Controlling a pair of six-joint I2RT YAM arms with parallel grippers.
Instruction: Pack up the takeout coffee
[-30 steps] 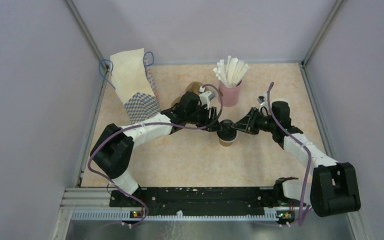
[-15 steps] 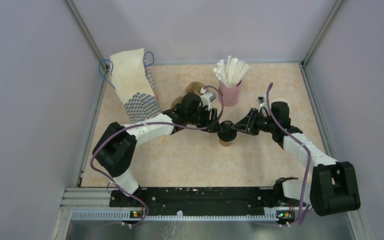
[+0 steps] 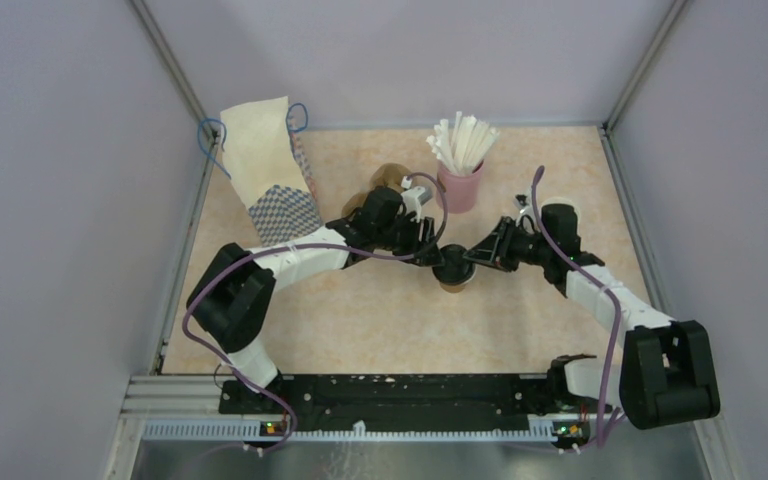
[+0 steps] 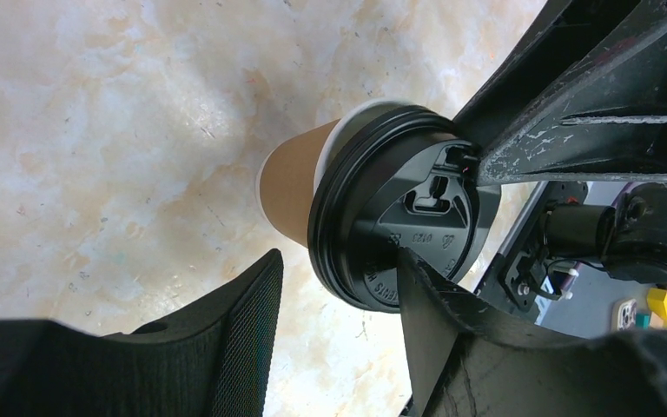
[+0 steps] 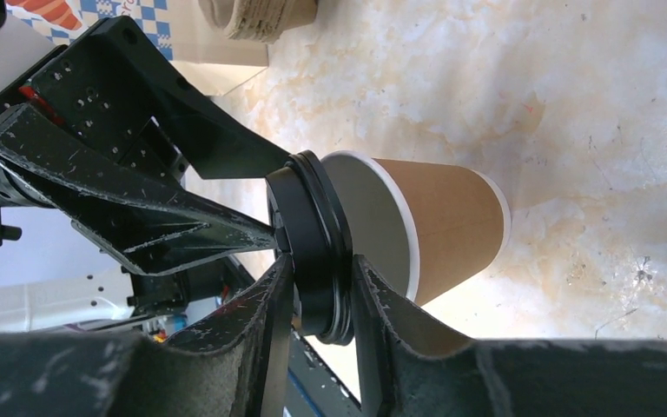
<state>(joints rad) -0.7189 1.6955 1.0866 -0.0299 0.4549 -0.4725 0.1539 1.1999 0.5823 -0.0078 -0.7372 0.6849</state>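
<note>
- while the cup (image 3: 452, 282) stands mid-frame in the top view, on the table (image 3: 360, 320), both arms meet at its lid (image 5: 313, 252), likely to seat it before packing.
- right gripper (image 5: 321, 265) straddles the lid's rim at lower centre of its view, fingers close on both sides; pinching or slack, i cannot tell.
- left gripper (image 4: 339, 261) stands apart, one finger (image 4: 434, 304) against the lid top, seemingly steadying it.
- white shows between lid and cup wall, so the lid looks unseated.
- bag (image 3: 265, 170) waits upper left.
</note>
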